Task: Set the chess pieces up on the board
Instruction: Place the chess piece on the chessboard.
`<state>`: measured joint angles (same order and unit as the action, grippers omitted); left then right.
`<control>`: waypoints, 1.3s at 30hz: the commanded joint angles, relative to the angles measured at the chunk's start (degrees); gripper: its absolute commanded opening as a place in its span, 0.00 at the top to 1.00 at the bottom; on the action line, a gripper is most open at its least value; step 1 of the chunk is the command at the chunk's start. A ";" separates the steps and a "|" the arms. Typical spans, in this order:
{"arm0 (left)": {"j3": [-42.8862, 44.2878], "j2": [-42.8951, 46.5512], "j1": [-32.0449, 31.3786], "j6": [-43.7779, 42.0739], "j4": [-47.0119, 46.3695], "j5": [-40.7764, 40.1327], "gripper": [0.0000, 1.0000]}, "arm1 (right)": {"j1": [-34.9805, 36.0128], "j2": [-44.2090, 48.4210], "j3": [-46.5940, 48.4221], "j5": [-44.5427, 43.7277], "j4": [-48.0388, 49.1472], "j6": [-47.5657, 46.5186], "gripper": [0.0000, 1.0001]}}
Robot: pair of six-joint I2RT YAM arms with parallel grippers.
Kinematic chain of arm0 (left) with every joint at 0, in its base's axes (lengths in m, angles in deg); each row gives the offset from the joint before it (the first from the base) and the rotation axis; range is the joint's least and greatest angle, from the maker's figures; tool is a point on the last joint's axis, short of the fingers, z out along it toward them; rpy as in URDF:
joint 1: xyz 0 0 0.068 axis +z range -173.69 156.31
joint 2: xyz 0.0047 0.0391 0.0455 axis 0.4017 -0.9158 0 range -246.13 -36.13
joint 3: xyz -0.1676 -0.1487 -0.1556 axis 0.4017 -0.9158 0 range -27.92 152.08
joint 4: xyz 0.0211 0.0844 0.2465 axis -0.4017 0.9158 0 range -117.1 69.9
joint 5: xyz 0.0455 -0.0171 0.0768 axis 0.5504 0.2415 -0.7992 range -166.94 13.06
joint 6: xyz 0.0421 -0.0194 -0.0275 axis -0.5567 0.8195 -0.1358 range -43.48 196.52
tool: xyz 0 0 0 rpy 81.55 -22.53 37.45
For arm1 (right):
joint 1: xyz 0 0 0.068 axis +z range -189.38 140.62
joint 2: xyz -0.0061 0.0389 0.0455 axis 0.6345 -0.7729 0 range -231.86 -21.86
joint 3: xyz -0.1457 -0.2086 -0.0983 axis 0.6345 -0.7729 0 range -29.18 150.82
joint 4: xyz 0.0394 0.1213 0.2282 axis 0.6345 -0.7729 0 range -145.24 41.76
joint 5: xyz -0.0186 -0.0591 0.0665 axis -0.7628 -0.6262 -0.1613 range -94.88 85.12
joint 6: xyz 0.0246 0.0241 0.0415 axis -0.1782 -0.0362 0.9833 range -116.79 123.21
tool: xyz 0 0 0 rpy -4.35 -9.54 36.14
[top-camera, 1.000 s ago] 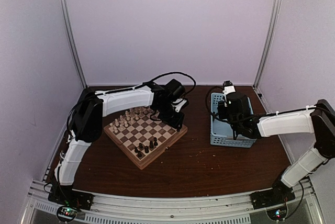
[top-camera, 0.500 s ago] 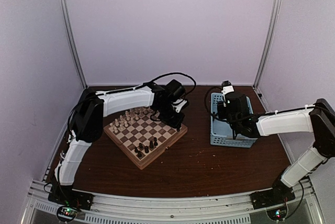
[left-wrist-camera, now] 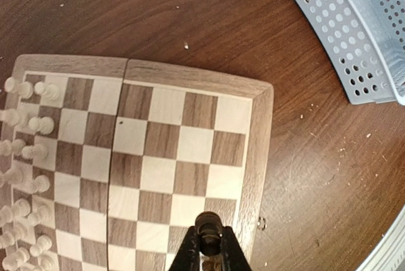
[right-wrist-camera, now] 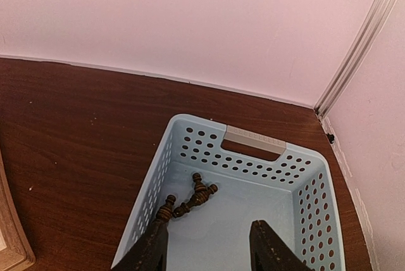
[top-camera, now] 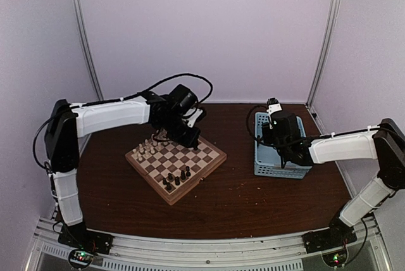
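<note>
Dark brown table [top-camera: 247,201] carries the board [top-camera: 187,156] left of centre, with cream chess pieces [top-camera: 147,148] along its far-left side and dark chess pieces [top-camera: 177,176] on its near side. The left gripper [left-wrist-camera: 207,249], over the board's far edge, pinches a dark piece [left-wrist-camera: 207,224]. The right gripper [right-wrist-camera: 210,228] is half open above the light blue basket [right-wrist-camera: 254,139] at the right, where loose dark chessmen [right-wrist-camera: 196,198] lie.

You have board [top-camera: 176,164] lying flat, turned diamondwise. On it, cream pieces [top-camera: 147,149] upright along far-left edge, dark pieces [top-camera: 176,177] upright near near edge. Single dark piece [left-wrist-camera: 207,225] pinched in left claw [left-wrist-camera: 207,249] over board's border row. Three toppled dark pieces [right-wrist-camera: 193,198] lie well right of board.
</note>
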<state>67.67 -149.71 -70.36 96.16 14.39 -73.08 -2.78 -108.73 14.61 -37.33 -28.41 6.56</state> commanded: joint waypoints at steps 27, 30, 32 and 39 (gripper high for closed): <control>-26.07 14.19 2.65 6.92 -9.95 0.45 0.94 | -0.26 -0.58 1.73 -0.58 -1.04 0.17 0.53; -25.92 13.41 2.64 6.56 -10.29 1.26 0.94 | -0.21 -0.67 1.74 -0.64 -1.16 0.20 0.53; -25.73 12.78 2.64 6.48 -10.41 1.54 0.94 | -0.27 -0.67 1.80 -0.65 -1.17 0.03 0.53; -25.67 11.38 2.64 6.13 -10.99 2.67 0.94 | -0.30 -0.75 1.83 -0.73 -1.20 -0.01 0.53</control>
<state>41.82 -137.16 -67.98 102.61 5.56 -71.77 -2.78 -109.30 14.83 -37.30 -28.82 6.54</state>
